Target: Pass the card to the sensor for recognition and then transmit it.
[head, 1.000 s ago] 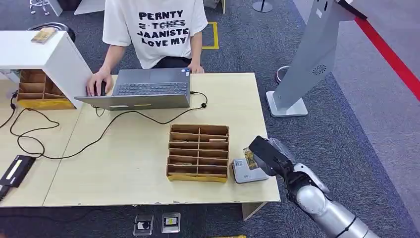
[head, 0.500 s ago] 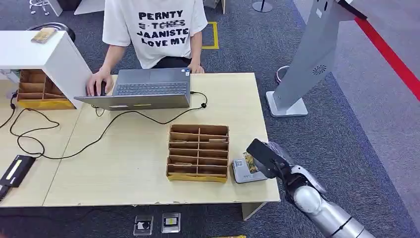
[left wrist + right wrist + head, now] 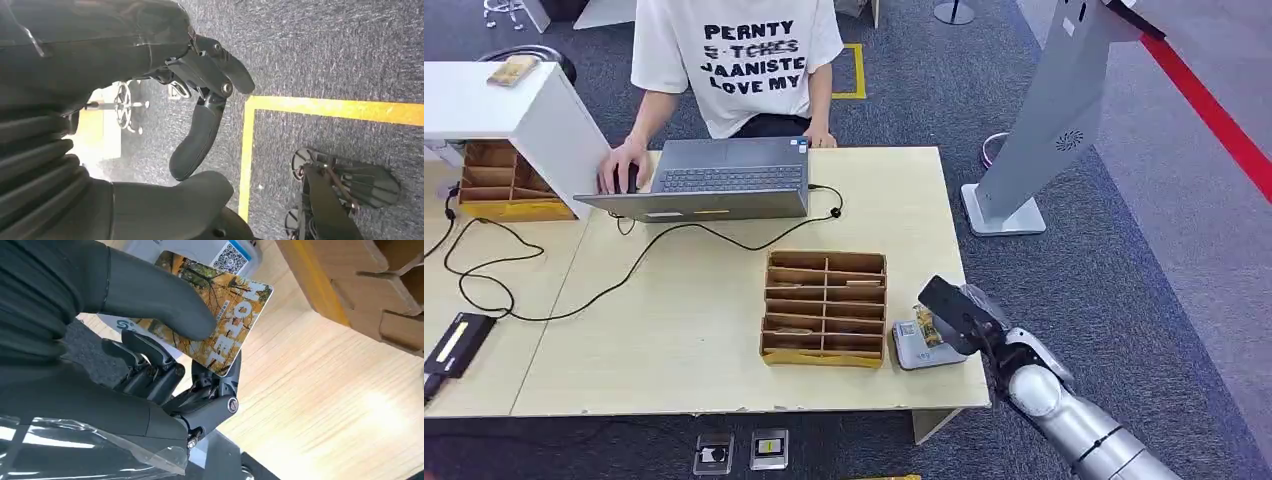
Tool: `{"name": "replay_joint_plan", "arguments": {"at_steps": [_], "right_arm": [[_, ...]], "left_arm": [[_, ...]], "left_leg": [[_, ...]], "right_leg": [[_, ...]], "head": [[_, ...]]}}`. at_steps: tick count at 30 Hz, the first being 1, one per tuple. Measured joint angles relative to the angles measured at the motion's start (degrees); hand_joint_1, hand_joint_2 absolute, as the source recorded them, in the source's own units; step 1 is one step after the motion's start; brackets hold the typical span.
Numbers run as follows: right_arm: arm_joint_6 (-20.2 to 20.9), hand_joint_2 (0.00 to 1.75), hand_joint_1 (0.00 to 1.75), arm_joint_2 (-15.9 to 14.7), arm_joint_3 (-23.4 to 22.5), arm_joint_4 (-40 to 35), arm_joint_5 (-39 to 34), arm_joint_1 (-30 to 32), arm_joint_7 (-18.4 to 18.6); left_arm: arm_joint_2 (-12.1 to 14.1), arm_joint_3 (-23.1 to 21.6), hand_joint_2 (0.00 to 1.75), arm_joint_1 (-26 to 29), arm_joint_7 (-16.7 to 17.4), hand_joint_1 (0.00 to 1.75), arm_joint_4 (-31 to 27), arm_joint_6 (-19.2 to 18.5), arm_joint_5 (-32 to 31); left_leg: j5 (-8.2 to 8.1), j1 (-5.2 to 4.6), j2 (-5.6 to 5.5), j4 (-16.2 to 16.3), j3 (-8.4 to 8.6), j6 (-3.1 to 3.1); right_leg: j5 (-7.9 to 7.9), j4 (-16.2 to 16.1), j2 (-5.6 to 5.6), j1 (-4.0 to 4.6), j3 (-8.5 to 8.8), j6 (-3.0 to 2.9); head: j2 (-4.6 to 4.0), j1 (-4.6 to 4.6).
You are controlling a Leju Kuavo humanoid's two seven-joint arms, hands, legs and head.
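R hand (image 3: pixel 165 355) pinches an orange-yellow autumn-photo hotel card (image 3: pixel 220 320) w/ white "HOTEL" lettering: thick grey thumb (image 3: pixel 150 292) pressed on the printed face, dark fingers (image 3: pixel 200 395) behind the card. In the head view the same R hand (image 3: pixel 954 315) is at the near right corner of the light wooden table (image 3: pixel 684 330), w/ the card (image 3: pixel 927 322) over the small grey-white card sensor box (image 3: pixel 921 345), which carries a QR label; can't tell if card touches sensor or sits just above it.

L hand (image 3: pixel 200 100) is over dark grey carpet (image 3: pixel 325 55) w/ a yellow tape line (image 3: pixel 330 107); fingers apart, lightly curled, holding nothing.

Containers: brown cardboard divider tray (image 3: pixel 825 307) w/ two columns of slots, just left of the sensor; a few slots hold flat card-like items, contents otherwise too small to tell. A second brown cardboard divider box (image 3: pixel 494 180) sits at far left under a white shelf (image 3: pixel 494 100).

Person in white printed T-shirt (image 3: pixel 739 60) at the far side of the table, one hand by a grey laptop (image 3: pixel 714 180); black cable (image 3: pixel 544 260) runs across the tabletop. Grey kiosk stand (image 3: pixel 1049 120) on the floor to the right.
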Motion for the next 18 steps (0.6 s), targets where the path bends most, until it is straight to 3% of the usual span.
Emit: {"name": "replay_joint_plan", "arguments": {"at_steps": [18], "right_arm": [[2.1,1.75,1.75,1.97,1.12,6.05,-0.96,-1.81,-0.44]], "left_arm": [[0.24,-0.46,1.75,-0.05,-0.28,0.51,0.0,-0.04,0.24]], "left_leg": [[0.0,0.0,0.0,0.0,0.0,0.0]], "right_leg": [[0.0,0.0,0.0,0.0,0.0,0.0]], "head": [[0.0,0.0]]}}
